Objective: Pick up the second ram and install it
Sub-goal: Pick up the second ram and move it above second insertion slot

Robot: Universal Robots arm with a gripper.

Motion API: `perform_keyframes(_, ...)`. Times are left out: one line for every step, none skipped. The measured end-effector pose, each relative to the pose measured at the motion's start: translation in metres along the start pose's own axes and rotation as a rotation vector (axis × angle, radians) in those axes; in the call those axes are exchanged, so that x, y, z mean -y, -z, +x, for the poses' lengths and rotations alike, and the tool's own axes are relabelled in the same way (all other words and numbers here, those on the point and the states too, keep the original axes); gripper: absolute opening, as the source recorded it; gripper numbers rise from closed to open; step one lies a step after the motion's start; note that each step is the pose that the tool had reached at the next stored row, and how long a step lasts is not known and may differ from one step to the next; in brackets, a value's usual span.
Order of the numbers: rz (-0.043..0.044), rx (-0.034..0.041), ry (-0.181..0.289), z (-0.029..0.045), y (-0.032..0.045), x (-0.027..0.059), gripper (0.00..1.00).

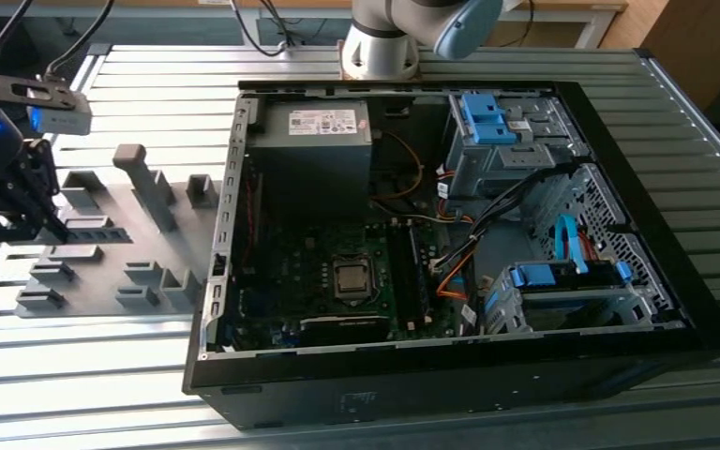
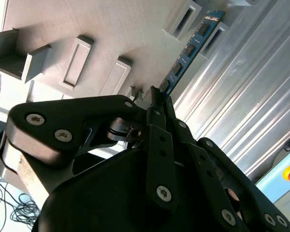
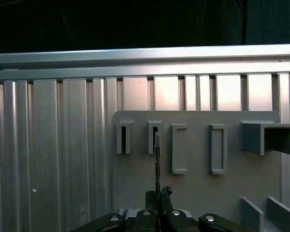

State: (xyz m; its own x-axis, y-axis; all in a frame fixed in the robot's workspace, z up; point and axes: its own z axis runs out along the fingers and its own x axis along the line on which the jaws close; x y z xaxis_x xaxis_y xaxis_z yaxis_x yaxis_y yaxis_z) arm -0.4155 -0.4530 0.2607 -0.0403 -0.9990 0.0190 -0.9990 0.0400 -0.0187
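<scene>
Holder blocks (image 3: pixel 179 149) near pincer (image 3: pixel 157 194)

the second ram (image 2: pixel 188 50), slim, blue-green with black chips, one end clamped in the jaws.

In the second wrist view, the hand (image 2: pixel 154 94) hid the lower end of the second ram (image 2: pixel 187 52). In the exterior view, the left edge cut off the arm (image 1: pixel 379 42).

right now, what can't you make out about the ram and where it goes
Held end of the slim blue-green circuit-board ram stick: second wrist view, covered by the black tool.
Its chip face: first wrist view, edge-on.
The memory slots in the open black computer case: exterior view, too small and dark.
</scene>
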Motion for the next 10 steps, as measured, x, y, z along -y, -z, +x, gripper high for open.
perform_keyframes(-0.0001, -0.0001, 0.0, 0.0, 0.0008, 0.0, 0.14)
perform_keyframes(0.0, 0.0001, 0.0, 0.0, 0.0016, 0.0, 0.14)
perform_keyframes(-0.0001, -0.0001, 0.0, 0.0001, 0.0025, 0.0, 0.14)
perform_keyframes(-0.0001, -0.0001, 0.0, 0.0001, 0.0034, 0.0, 0.14)
perform_keyframes(-0.0001, 0.0, 0.0, 0.0001, 0.0043, 0.0001, 0.14)
perform_keyframes(0.0, 0.0, 0.0, 0.0001, 0.0052, 0.0001, 0.14)
perform_keyframes(-0.0001, -0.0001, 0.0, 0.0001, 0.006, 0.0001, 0.14)
perform_keyframes(-0.0001, -0.0001, 0.0, 0.0001, 0.0069, 0.0001, 0.14)
perform_keyframes(-0.0001, -0.0001, 0.0, 0.0002, 0.008, 0.0002, 0.14)
perform_keyframes(0.0003, 0.0, 0.0, 0.0002, 0.009, 0.0002, 0.14)
